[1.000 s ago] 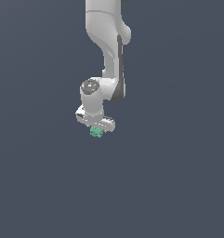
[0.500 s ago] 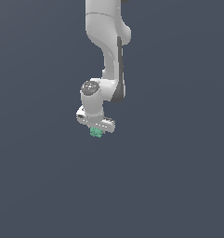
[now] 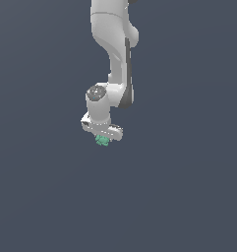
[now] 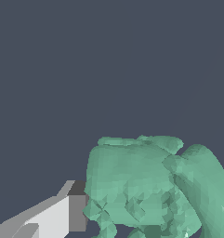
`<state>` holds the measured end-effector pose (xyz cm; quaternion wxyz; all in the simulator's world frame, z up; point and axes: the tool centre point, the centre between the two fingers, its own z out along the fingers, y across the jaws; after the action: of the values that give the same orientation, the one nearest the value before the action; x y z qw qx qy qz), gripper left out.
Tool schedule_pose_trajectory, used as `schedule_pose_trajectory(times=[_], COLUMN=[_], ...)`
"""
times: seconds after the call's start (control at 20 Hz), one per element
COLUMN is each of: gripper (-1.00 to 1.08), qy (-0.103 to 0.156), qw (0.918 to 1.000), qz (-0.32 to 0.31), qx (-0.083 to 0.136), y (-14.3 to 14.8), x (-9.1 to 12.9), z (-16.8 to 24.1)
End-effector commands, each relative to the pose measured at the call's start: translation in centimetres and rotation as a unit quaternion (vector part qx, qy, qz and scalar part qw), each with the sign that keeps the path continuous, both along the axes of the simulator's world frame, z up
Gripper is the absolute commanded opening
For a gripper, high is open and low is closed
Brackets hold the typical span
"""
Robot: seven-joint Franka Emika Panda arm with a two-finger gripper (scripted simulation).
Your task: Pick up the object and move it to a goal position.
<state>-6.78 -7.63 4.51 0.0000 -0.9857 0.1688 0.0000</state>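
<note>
You had the white, jointed Franka arm (image 3: 112, 59) reaching down from the top of the exterior view, its wrist bent so that the white two-fingered gripper (image 3: 103, 138) pointed downward. The tiny teal-green, lumpy, blocky object (image 3: 103, 141) sat right at the gripper's lower end, touching it and poking out just below the white body; it was far smaller than the hand above it.

In the wrist view that same object (image 4: 146, 186) filled much of the picture, which tells you it was very close to the camera, right in the fingers' working space. One white finger with a dark pad (image 4: 62, 211) lay against its flank, pad touching the green surface. The opposite finger was hidden, so you could not see both contacts. Judging from how snugly the lump sat up against the hand, the gripper was most likely clenched on it, gripping the sides so the thing would hang securely.

The background was plain dark grey-blue in both views, and no goal marker showed, so you could not tell how far the carry had to go
</note>
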Motion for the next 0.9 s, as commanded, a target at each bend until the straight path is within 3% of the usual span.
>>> schedule_pose_trajectory(times=[0.0,0.35,0.85], gripper=[-1.00,-1.00,-1.00], qy=[0.000,0.000,0.000], qw=[1.0000,1.0000,1.0000], qz=[0.000,0.000,0.000], qx=[0.000,0.000,-0.001], y=[0.6,3.4,9.1], x=[0.6,3.4,9.2], z=[0.5,3.2,8.6])
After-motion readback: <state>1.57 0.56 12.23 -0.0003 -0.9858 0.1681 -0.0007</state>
